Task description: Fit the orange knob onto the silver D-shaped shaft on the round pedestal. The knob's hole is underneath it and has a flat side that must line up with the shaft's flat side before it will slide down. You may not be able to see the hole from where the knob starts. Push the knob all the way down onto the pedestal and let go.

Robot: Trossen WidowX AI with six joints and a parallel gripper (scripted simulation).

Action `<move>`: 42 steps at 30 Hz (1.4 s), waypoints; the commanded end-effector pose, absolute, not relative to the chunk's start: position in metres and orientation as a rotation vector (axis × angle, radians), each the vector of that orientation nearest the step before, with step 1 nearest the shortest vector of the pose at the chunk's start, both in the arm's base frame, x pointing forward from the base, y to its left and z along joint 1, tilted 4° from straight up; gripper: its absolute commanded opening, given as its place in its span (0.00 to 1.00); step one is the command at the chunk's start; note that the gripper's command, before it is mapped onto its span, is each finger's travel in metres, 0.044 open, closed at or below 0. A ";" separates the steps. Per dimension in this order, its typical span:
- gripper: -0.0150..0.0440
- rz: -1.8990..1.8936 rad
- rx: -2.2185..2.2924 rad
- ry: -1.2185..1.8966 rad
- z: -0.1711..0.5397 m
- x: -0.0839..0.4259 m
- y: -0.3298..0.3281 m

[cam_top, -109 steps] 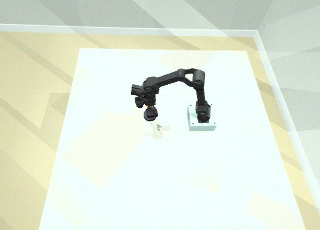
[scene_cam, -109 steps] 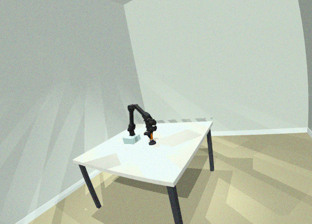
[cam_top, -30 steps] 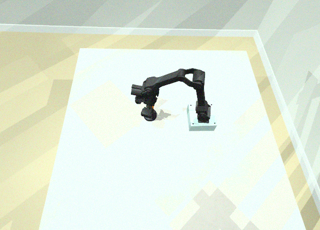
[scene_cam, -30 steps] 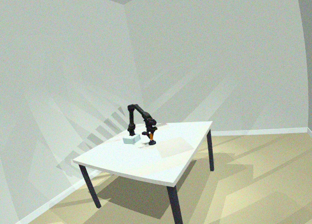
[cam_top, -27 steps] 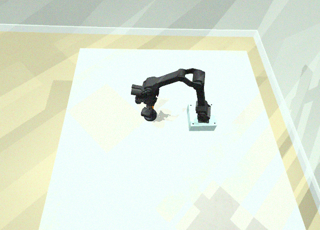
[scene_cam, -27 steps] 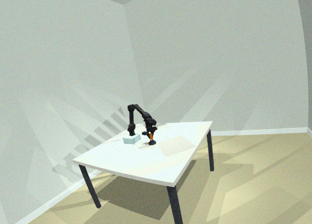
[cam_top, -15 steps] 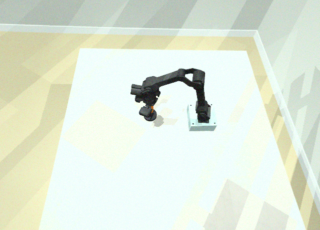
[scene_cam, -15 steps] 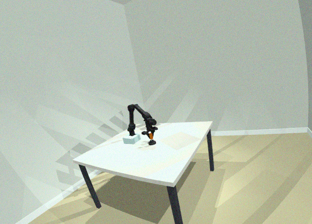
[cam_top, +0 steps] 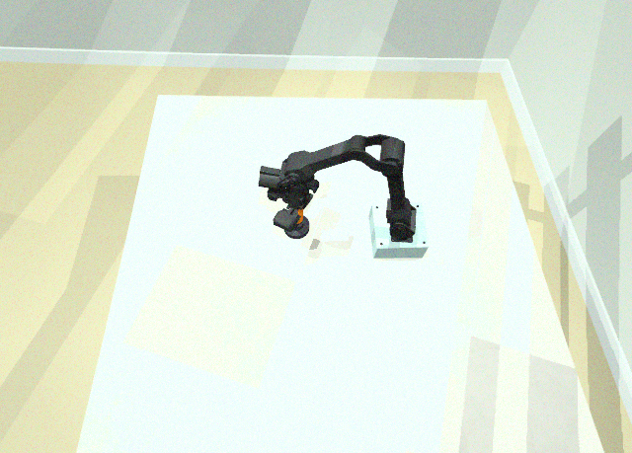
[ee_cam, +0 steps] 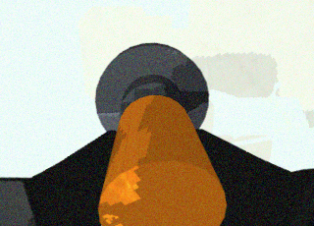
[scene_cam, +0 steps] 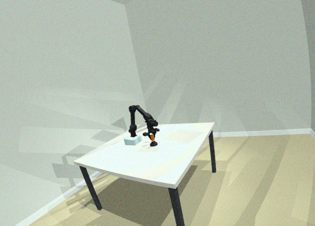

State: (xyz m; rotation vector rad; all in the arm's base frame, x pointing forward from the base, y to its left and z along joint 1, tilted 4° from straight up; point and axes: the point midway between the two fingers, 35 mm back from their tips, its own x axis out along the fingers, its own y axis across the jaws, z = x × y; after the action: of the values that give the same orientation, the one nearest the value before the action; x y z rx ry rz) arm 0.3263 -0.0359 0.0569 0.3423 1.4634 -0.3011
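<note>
The orange knob point(cam_top: 301, 214) point(scene_cam: 152, 137) point(ee_cam: 162, 138) is a long cylinder, held roughly upright. My gripper point(cam_top: 295, 215) point(scene_cam: 152, 136) point(ee_cam: 155, 138) is shut on it, with a black finger on each side in the wrist view. The dark round pedestal point(cam_top: 302, 232) point(scene_cam: 153, 144) point(ee_cam: 118, 71) stands on the table below the knob. In the wrist view the knob's far end overlaps the pedestal's raised centre. The silver shaft, the hole and both flat sides are hidden. Whether the knob touches the shaft or pedestal cannot be told.
The arm's base stands on a pale blue block point(cam_top: 399, 251) point(scene_cam: 131, 142) on the white table point(cam_top: 356, 346) point(scene_cam: 142, 162). The block lies to the right of the pedestal in the top view. Patches of light and shadow cross the table.
</note>
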 end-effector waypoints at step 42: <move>0.25 -0.458 0.515 1.429 0.057 0.326 -0.036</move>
State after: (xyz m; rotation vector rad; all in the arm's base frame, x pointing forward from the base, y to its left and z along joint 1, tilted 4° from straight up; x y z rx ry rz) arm 0.3260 -0.0359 0.0567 0.5108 1.4352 -0.4560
